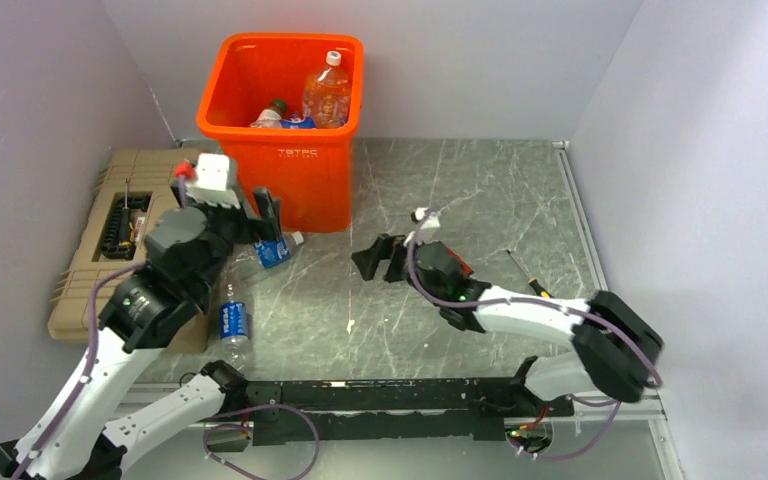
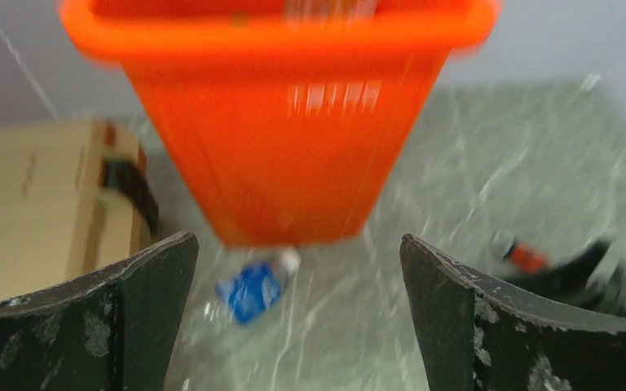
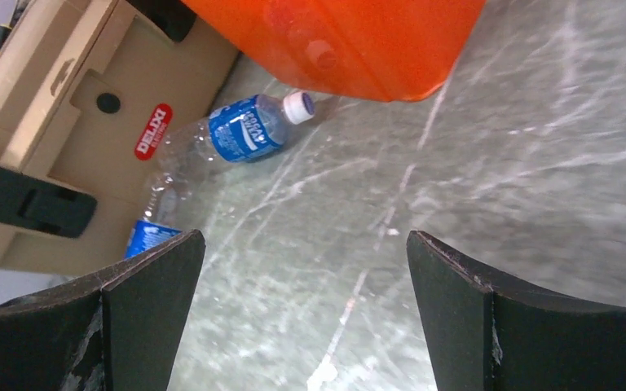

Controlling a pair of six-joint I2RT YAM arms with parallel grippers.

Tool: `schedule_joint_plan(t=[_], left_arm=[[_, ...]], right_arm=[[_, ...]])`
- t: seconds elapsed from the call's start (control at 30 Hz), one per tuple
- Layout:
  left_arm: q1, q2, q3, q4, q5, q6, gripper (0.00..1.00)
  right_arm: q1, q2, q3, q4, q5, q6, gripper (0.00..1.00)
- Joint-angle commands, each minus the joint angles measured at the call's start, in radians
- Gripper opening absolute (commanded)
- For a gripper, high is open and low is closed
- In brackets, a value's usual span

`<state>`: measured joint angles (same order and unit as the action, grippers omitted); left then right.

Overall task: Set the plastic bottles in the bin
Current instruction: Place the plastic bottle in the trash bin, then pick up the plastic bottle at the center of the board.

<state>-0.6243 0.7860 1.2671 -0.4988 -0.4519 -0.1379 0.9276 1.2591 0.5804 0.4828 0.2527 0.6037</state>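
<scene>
Both jaws gape wide and empty: left gripper (image 2: 297,244) faces the orange bin (image 2: 293,147), right gripper (image 3: 306,244) points low at a Pepsi bottle (image 3: 244,134) lying by the tan toolbox (image 3: 65,122), likely its next pick; other bottles (image 1: 326,95) sit binned.

A robot lab cell: plain pale walls (image 1: 460,70) box in a marbled table (image 1: 490,200), left arm (image 1: 100,360) and right arm (image 1: 530,312) bolted at its near edge.

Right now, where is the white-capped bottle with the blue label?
The bottle lies on the table left of centre in the top view, at the bin's front left corner, beside the tan toolbox, near the left gripper.
</scene>
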Motion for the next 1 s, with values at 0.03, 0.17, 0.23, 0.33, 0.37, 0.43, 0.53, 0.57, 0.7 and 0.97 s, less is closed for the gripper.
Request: schedule_joint_plan(t=[0.03, 0.17, 0.23, 0.33, 0.37, 0.43, 0.53, 0.57, 0.7, 0.97], left_arm=[[-0.002, -0.121, -0.141, -0.133, -0.049, -0.094, 0.99], [-0.001, -0.145, -0.172, -0.23, -0.058, -0.138, 0.99], [-0.002, -0.149, -0.181, -0.272, -0.066, -0.166, 0.99], [-0.002, -0.184, -0.229, -0.291, -0.067, -0.203, 0.99], [-0.002, -0.204, -0.249, -0.28, -0.06, -0.208, 0.99], [-0.001, -0.245, -0.292, -0.263, -0.055, -0.224, 0.98], [-0.002, -0.298, -0.344, -0.236, -0.055, -0.241, 0.98], [-0.002, -0.312, -0.359, -0.227, -0.058, -0.246, 0.98], [-0.001, -0.344, -0.413, -0.201, -0.075, -0.244, 0.98], [-0.002, -0.431, -0.471, -0.186, -0.152, -0.27, 0.98]], right_arm=[[-0.027, 0.269, 0.188, 0.209, -0.168, 0.247, 1.0], [-0.055, 0.5, 0.276, 0.328, -0.206, 0.418, 0.99], [-0.062, 0.6, 0.333, 0.372, -0.202, 0.505, 0.98], [-0.096, 0.747, 0.437, 0.391, -0.235, 0.625, 0.93], [-0.102, 0.786, 0.468, 0.391, -0.238, 0.667, 0.92], [-0.104, 0.848, 0.522, 0.375, -0.228, 0.7, 0.91], [-0.1, 0.914, 0.595, 0.338, -0.215, 0.747, 0.91], [-0.098, 0.937, 0.619, 0.328, -0.213, 0.768, 0.91], [-0.096, 1.024, 0.699, 0.298, -0.196, 0.861, 0.91], [-0.05, 1.118, 0.828, 0.17, -0.153, 0.981, 0.89]])
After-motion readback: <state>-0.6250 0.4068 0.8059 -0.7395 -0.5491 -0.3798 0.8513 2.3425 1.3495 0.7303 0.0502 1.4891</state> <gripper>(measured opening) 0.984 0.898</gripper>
